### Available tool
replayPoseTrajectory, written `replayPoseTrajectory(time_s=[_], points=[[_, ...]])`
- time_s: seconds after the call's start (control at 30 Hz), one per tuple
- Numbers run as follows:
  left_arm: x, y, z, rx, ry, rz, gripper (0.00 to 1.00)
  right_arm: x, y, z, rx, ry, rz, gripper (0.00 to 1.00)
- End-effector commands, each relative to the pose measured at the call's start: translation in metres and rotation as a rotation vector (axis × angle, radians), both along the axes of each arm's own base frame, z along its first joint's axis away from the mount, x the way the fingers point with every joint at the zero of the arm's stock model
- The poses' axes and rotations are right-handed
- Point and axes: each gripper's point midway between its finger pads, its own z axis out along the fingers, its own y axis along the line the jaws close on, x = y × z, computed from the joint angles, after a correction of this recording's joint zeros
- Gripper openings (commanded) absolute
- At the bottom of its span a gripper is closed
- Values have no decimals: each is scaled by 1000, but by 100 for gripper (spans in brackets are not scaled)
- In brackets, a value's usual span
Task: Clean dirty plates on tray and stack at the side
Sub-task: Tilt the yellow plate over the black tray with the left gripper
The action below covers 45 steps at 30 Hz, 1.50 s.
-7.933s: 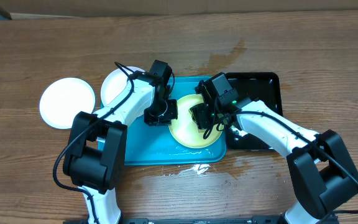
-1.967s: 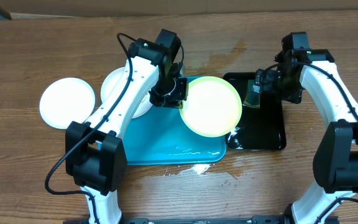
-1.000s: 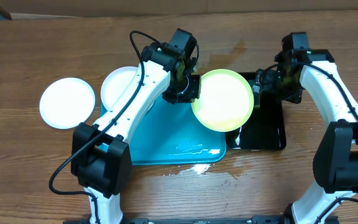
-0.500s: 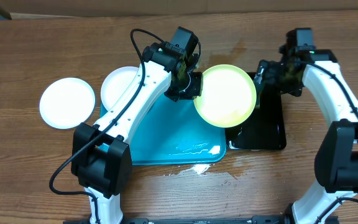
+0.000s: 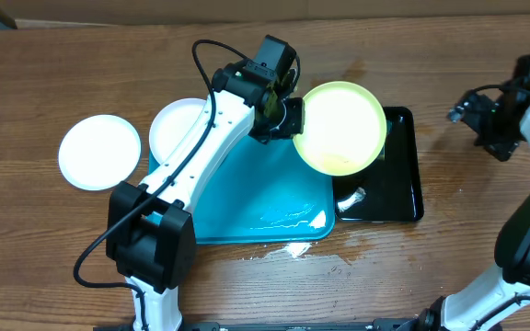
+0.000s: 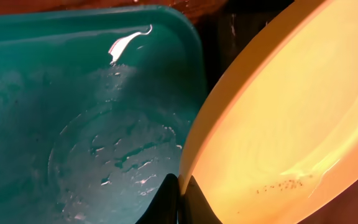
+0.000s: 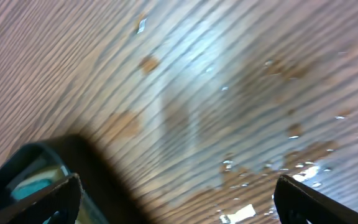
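1. The left gripper (image 5: pixel 288 118) is pinched tight on the rim of the yellow-green plate (image 5: pixel 343 129). The plate hangs in the air at upper centre of the overhead view, over the seam between the turquoise tray (image 5: pixel 247 211) and the black tray (image 5: pixel 403 175).
2. My read is it's draining or getting checked before stacking. The left wrist view shows a line of dark specks (image 6: pixel 278 185) near the low edge, so I wouldn't call it clean yet.
3. It's a thin edge grip on a wet plate, so go slow, no quick wrist rolls. Keep the low edge over the trays so the drips land there and not on the wood.
4. The stack side looks like frame left. One white plate (image 5: pixel 99 152) sits alone on the table, and the other (image 5: pixel 175 129) is on the tray's upper left corner, partly under the arm.
5. Pose: the left arm reaches up from the bottom edge, diagonally across the turquoise tray, with the wrist turned towards the plate.
6. The right gripper (image 5: pixel 475 115) is pulled off to the far right edge over bare wood, jaws wide and holding nothing.
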Motion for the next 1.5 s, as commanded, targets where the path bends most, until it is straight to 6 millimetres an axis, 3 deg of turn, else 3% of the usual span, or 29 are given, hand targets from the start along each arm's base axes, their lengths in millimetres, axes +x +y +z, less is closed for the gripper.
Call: replayPoseTrajectory(time_s=[0.0,0.4,0.6,0.83,1.13,1.47], points=[[5,-17,9,-40,-26,9,4,3,-7,18,-10,-46,-19,100],[20,-66,24,-147,-152,-6,4,3,-8,18,-10,-46,-22,100],[28,-88,14,-135,-218,-17,4,3,-8,18,-10,-46,-22,100],[34,-96,12,-92,-309,-106,4,3,-8,18,-10,-46,-22,100],[21,-120,17,-38,-453,-355,4,3,-8,18,-10,-46,-22,100],[20,-128,20,132,-585,-355,4,3,-8,18,-10,-46,-22,100]])
